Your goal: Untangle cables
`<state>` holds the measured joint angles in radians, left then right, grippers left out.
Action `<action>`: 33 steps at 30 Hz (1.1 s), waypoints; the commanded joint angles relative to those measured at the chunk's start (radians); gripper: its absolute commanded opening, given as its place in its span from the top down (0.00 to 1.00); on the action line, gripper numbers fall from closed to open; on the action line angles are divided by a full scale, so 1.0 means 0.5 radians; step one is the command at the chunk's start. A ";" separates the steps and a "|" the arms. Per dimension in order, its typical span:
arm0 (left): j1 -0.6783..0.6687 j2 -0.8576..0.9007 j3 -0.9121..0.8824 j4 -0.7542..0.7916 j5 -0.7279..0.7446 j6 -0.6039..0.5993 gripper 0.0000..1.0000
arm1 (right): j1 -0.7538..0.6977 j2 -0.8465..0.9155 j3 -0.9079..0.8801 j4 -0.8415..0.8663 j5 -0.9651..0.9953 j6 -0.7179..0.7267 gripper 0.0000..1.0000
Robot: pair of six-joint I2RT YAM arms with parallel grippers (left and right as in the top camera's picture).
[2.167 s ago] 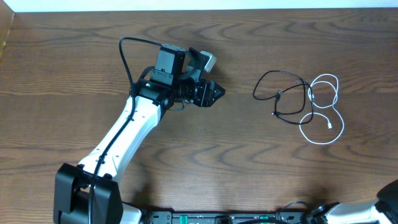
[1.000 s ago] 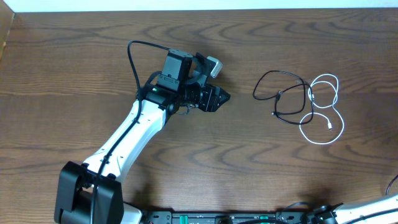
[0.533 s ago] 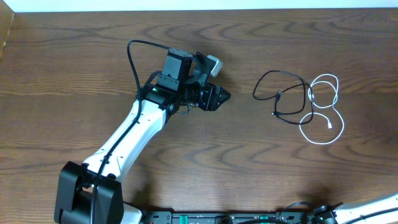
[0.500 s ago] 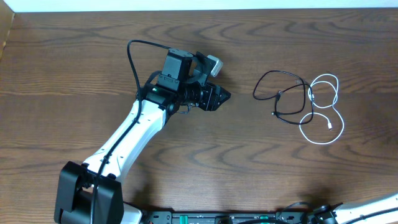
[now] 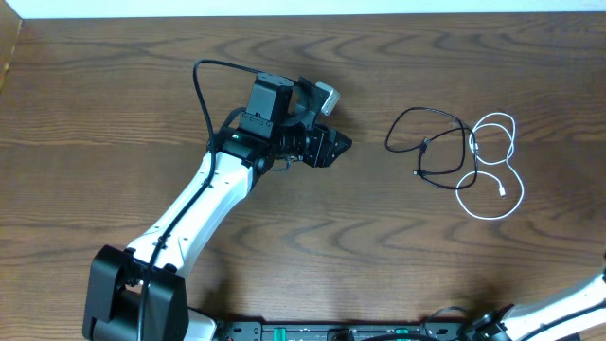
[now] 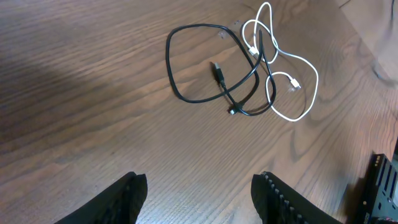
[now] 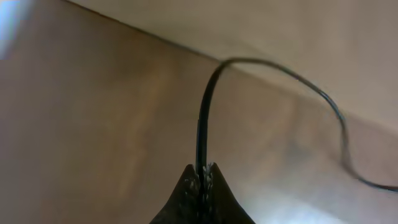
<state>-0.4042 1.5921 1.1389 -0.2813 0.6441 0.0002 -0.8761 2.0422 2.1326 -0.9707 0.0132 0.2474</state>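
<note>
The black cable [image 5: 423, 147] and the white cable [image 5: 512, 156] lie looped and crossed over each other on the right of the wooden table [image 5: 379, 246]. The left wrist view shows the black cable [image 6: 170, 74] and the white cable [image 6: 311, 68] overlapping ahead of the fingers. My left gripper [image 5: 339, 145] is open and empty, left of the black loop and pointing at it; its spread fingers [image 6: 199, 190] frame bare wood. My right gripper [image 7: 202, 171] is shut, away from the cables; a thicker dark wire [image 7: 205, 112] runs up beyond its tips.
The left arm [image 5: 199, 204] stretches from the front left across the table. A piece of the right arm [image 5: 578, 305] shows at the front right corner. The table's far edge [image 5: 303, 13] meets a white wall.
The left arm shifted a little to the right from the earliest frame, then held still. The right arm's visible part at the front right corner has changed position. The cables have not moved.
</note>
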 commanded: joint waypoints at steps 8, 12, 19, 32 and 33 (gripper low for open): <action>-0.003 0.018 -0.034 0.007 -0.018 0.008 0.41 | 0.304 -0.120 0.221 -0.021 0.011 -0.301 0.99; -0.002 0.018 -0.042 0.006 -0.018 0.008 0.41 | 0.282 -0.120 0.160 -0.127 0.320 -0.171 0.99; -0.002 0.018 -0.045 0.007 -0.018 0.008 0.41 | 0.133 -0.120 -0.092 -0.271 0.700 0.131 0.99; -0.002 0.018 -0.045 0.005 -0.018 0.014 0.41 | -0.239 -0.120 -0.576 -0.235 0.937 0.329 0.99; -0.002 0.018 -0.045 0.005 -0.018 0.014 0.41 | -0.254 -0.120 -0.587 -0.230 0.951 0.329 0.99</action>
<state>-0.4042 1.5936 1.1278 -0.2806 0.6441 0.0006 -0.9749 1.9831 1.8614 -1.0931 0.4191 0.3824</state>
